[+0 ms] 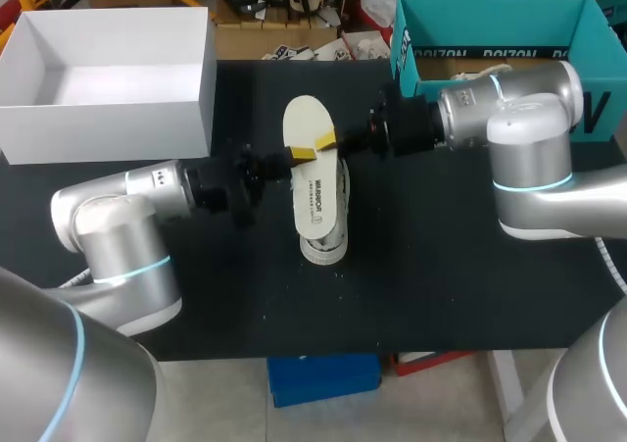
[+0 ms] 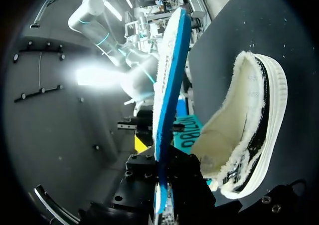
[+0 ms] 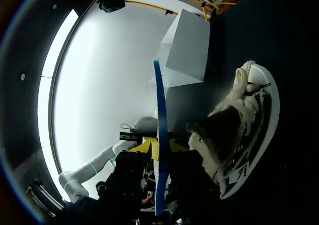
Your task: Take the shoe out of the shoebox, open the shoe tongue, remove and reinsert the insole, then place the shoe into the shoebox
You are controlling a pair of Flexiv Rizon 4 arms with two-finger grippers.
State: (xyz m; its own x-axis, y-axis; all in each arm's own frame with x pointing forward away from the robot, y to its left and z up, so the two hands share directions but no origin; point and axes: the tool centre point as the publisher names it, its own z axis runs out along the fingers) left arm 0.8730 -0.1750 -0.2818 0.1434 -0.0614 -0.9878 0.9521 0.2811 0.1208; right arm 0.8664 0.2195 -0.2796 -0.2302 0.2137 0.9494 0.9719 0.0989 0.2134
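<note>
The insole [image 1: 313, 182] is being held in the air just above the shoe [image 1: 324, 245], over the middle of the black table [image 1: 441, 295], and it is being gripped by both arms at once. It is being clamped from the left by the left gripper [image 1: 292, 160]; in the left wrist view the insole [image 2: 169, 85] is being shown edge-on, blue beneath and white fleece above, with that gripper's yellow fingertips pressed against both faces. It is being pinched from the other side by the right gripper [image 1: 328, 142], whose yellow fingertips [image 3: 144, 146] are being seen on either face of the blue edge [image 3: 160, 135]. Dark print is being carried along the insole's pale face, and a small white label is being shown on the shoe's side [image 3: 239, 172]; neither is being read out here. The fleece-lined black and white shoe [image 2: 249, 135] is being left on its sole on the table, well apart from the open white shoebox [image 1: 211, 79] at the far left corner.
</note>
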